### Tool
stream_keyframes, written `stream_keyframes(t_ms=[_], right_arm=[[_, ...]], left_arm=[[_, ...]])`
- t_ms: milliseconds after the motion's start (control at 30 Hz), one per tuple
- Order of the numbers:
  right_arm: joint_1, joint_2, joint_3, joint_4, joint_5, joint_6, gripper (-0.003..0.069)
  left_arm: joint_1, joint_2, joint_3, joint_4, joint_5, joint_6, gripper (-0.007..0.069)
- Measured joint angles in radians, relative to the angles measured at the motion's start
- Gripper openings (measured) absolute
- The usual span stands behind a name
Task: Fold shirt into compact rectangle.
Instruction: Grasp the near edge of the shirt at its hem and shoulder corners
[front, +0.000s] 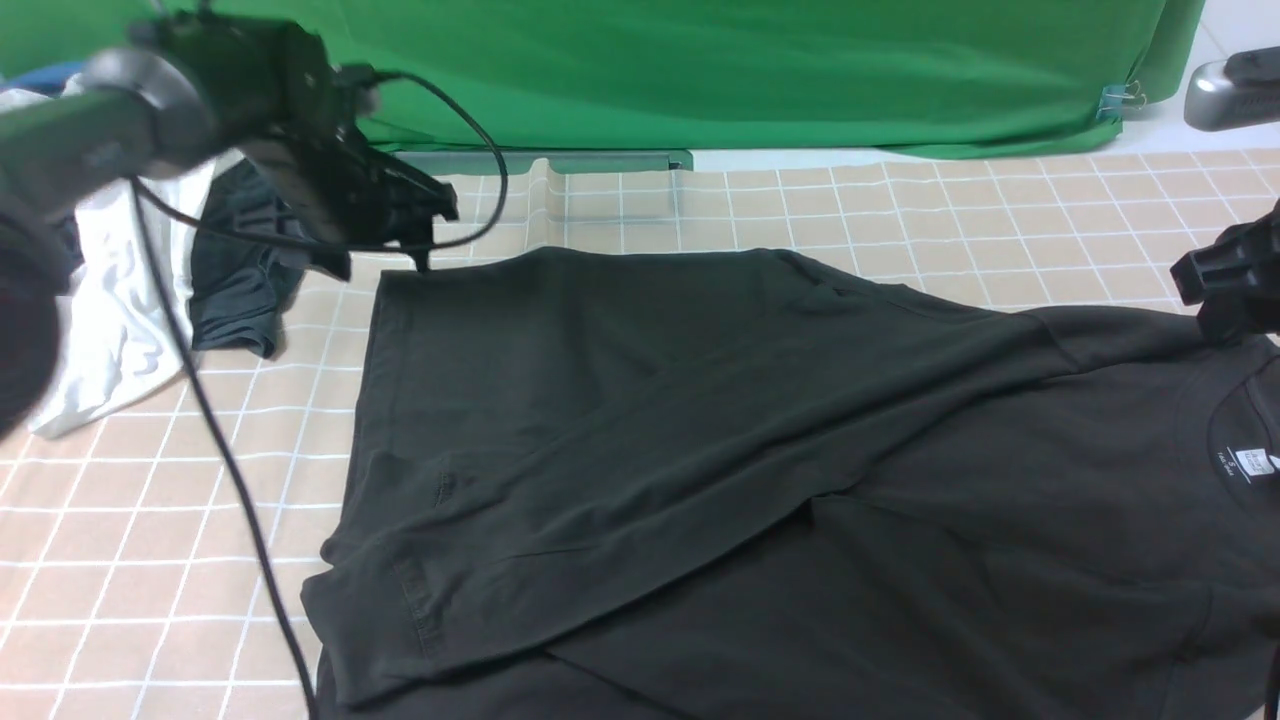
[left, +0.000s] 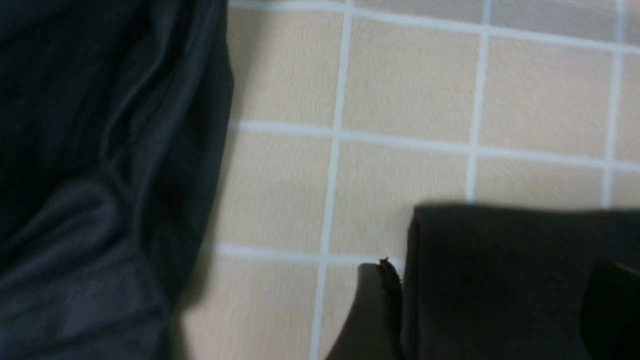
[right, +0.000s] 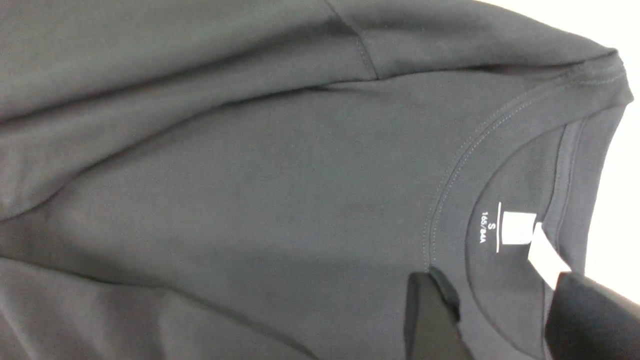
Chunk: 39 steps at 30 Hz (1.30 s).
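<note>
Shirt (front: 700, 430) under parted, empty left claw (front: 430, 232) at corner (front: 388, 278), right claw (front: 1203, 300) likewise at collar (right: 452, 165)

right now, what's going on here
A two-armed robot is folding a large black cotton T-shirt on the beige checked tablecloth. Its far side already lies folded over the body. The left claw hangs open just above the shirt's far left corner, holding nothing. The right claw is at the shoulder by the collar; whether it grips the cloth is unclear. A white garment and a smaller dark grey one lie off to the left.
</note>
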Motion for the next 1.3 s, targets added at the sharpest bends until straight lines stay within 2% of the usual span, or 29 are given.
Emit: stream_keyframes(t_ms=[167, 233, 300, 333, 400, 467, 733, 833, 967, 1033, 1100, 1300], right_arm=[[0.0, 0.0, 0.0, 0.0, -0.001, -0.007, 0.036], [0.0, 0.0, 0.0, 0.0, -0.002, -0.007, 0.036], [0.0, 0.0, 0.0, 0.0, -0.013, -0.007, 0.036], [0.0, 0.0, 0.0, -0.001, -0.022, -0.007, 0.036], [-0.005, 0.002, -0.005, -0.001, -0.028, -0.007, 0.036], [-0.018, 0.01, -0.024, 0.0, -0.028, -0.007, 0.036], [-0.151, 0.098, -0.134, 0.017, -0.019, 0.001, 0.036], [-0.174, 0.142, -0.156, 0.021, -0.017, 0.001, 0.0369], [-0.177, 0.233, -0.19, 0.032, -0.046, -0.013, 0.047], [-0.175, 0.296, -0.223, 0.051, -0.067, -0.047, 0.0539], [-0.17, 0.351, -0.26, 0.081, -0.082, -0.098, 0.0578], [-0.123, 0.519, -0.401, 0.148, -0.096, -0.213, 0.0594]], left_arm=[[0.0, 0.065, -0.044, -0.006, -0.019, 0.024, 0.0491], [0.0, 0.067, -0.046, -0.009, -0.018, 0.059, 0.0422], [0.0, 0.068, -0.046, -0.014, -0.018, 0.09, 0.0314], [0.0, 0.068, -0.046, -0.021, -0.018, 0.106, 0.0222], [0.0, 0.068, -0.051, -0.034, -0.015, 0.141, 0.0101], [-0.001, 0.07, -0.064, -0.034, -0.001, 0.162, 0.005], [-0.008, 0.065, -0.179, 0.07, 0.104, 0.173, 0.0034], [-0.009, 0.054, -0.221, 0.09, 0.111, 0.173, 0.0034], [-0.009, 0.048, -0.248, 0.112, 0.109, 0.151, 0.0034], [-0.009, 0.048, -0.249, 0.115, 0.11, 0.146, 0.0034], [-0.009, 0.049, -0.249, 0.115, 0.111, 0.146, 0.0034], [-0.009, 0.049, -0.249, 0.115, 0.111, 0.146, 0.0034]])
